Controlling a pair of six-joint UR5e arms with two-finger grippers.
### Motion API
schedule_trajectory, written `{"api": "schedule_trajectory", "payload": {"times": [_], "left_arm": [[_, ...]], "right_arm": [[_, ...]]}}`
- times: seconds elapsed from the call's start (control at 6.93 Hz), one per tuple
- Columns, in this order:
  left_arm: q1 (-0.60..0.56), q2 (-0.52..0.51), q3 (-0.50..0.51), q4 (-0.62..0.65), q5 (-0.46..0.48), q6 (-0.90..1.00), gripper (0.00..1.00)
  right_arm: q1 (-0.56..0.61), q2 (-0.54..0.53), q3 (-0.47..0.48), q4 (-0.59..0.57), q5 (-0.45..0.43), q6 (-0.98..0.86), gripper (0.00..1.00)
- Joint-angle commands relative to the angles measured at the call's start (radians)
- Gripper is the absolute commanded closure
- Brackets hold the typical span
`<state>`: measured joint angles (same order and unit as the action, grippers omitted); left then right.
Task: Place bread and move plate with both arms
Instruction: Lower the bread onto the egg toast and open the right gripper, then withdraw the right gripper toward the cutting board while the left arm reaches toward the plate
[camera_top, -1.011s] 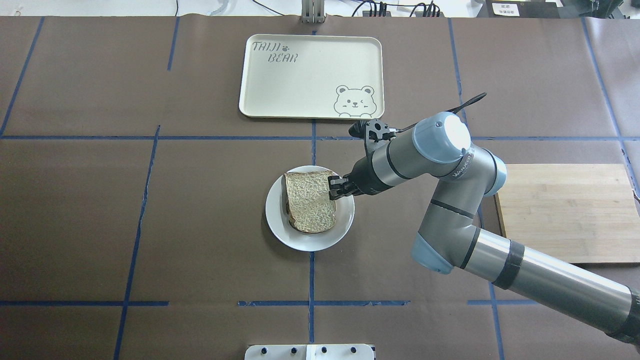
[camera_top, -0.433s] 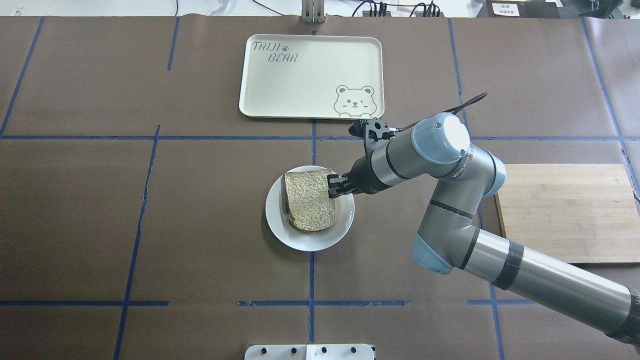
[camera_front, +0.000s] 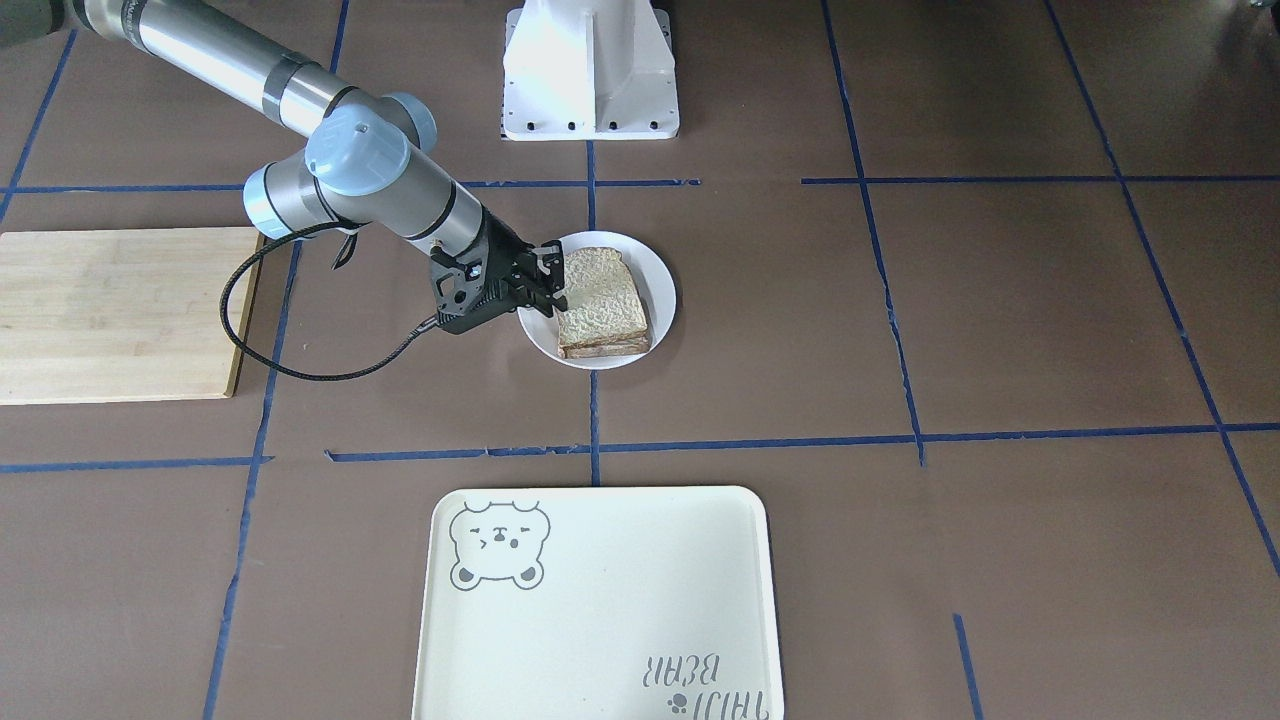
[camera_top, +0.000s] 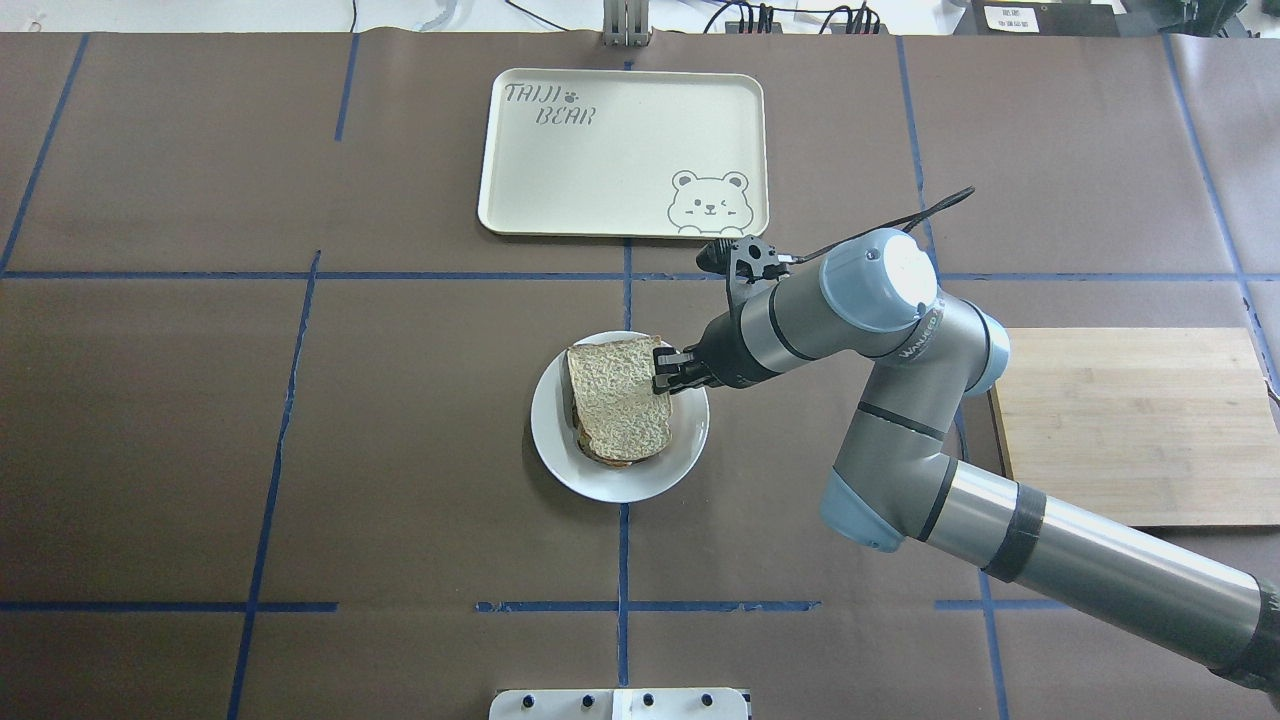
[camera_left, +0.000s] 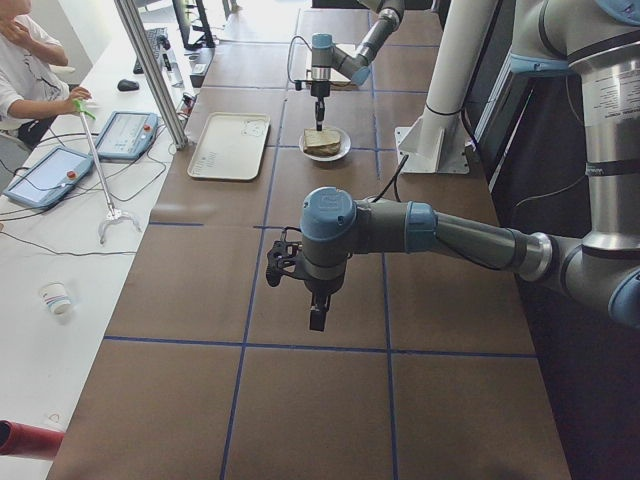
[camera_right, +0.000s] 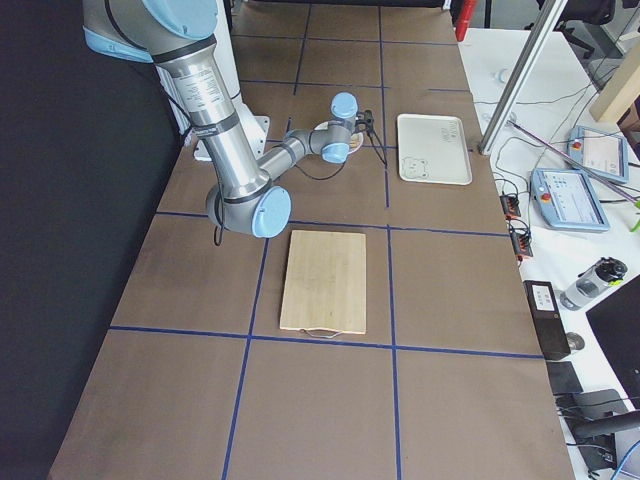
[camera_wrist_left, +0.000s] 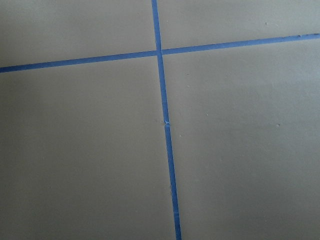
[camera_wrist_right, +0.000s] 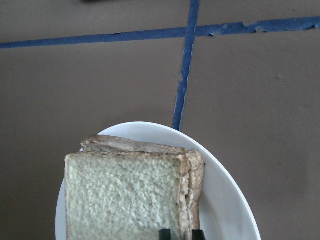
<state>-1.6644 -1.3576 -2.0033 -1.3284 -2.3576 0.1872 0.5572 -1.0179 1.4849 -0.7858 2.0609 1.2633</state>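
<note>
Overhead exterior: the tray (camera_top: 620, 150) reads "TAIJI BEAR". Nearer, the bread (camera_top: 615, 400) lies on another slice (camera_wrist_right: 135, 144) on the plate (camera_top: 600, 485). The right gripper (camera_top: 665, 377) pinches the bread's edge between nearly closed fingers. I cannot tell the left gripper's (camera_left: 316, 320) finger state.

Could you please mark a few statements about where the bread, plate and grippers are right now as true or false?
1. The bread lies on top of another slice on the plate. True.
2. The plate sits on the bear tray. False: it rests on the table, apart from the tray.
3. The right gripper pinches the bread's edge. True.
4. The left gripper hovers over the plate. False: it hangs over the table, far from it.
</note>
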Motion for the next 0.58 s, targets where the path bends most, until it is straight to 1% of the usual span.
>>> {"api": "schedule_trajectory", "payload": {"times": [0.0, 0.14, 0.29, 0.43], "left_arm": [[0.0, 0.0, 0.001, 0.0, 0.001, 0.0, 0.0], [0.0, -0.002, 0.0, 0.0, 0.0, 0.0, 0.0], [0.006, -0.006, 0.001, -0.009, -0.009, -0.015, 0.0], [0.041, -0.011, -0.008, -0.017, -0.053, -0.103, 0.0]], "right_arm": [[-0.008, -0.001, 0.003, 0.005, -0.024, 0.005, 0.01], [-0.002, -0.002, 0.014, 0.007, -0.024, 0.005, 0.01], [0.022, -0.014, 0.049, -0.001, -0.015, 0.005, 0.01], [0.059, -0.06, 0.101, -0.004, 0.02, 0.008, 0.01]]}}
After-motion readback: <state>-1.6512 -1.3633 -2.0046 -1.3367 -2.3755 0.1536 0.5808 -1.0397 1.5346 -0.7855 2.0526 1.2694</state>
